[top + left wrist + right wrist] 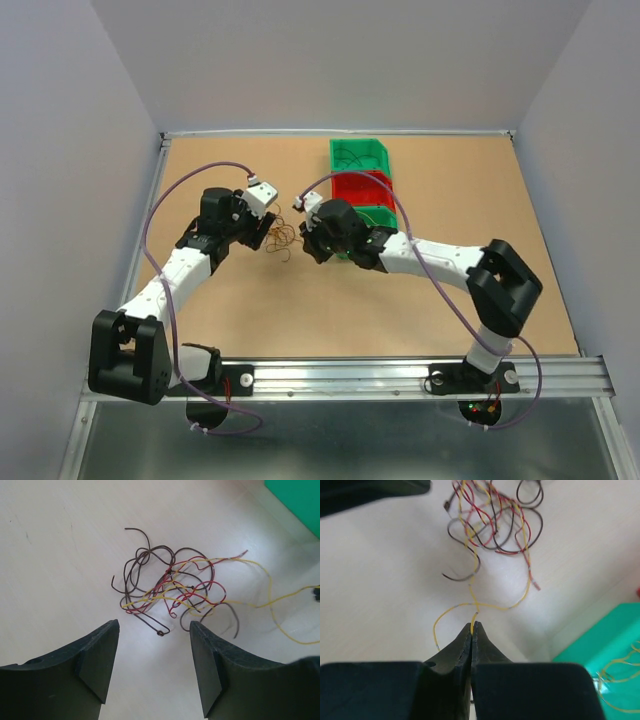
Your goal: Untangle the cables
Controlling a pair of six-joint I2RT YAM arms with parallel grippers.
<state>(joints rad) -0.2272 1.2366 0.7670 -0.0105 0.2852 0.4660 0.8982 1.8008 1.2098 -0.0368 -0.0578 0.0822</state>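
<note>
Mid-bench, betw. the two wrists: cables, a loose tangle of thin curly wires in dark brown, red & yellow, lying on the surface. Per L wrist cam: L jaws spread wide, nothing betw. them, nothing gripped. Tips sit at near side of the tangle, clear of its main mass, w/ a dark brown looped end showing in the gap just past the tips. Tips do not touch the bench. Per R wrist cam: R jaws pressed fully together, pinching one yellow wire right at the tips. Runs from the pinch up toward the tangle, w/ a yellow loop curling off left and a longer yellow run sweeping right to a reddish end. Per overhead cam: L arm & R arm angled inward, wrists close together either side of the tangle. Beyond R wrist, three bins in a row, touching end to end: far green bin, red bin, near green bin, the last partly hidden by the arm. Thin wires visible in far green bin. Green bin corner at lower right of R wrist cam w/ a few yellow strands inside; which green bin, cannot tell.
</note>
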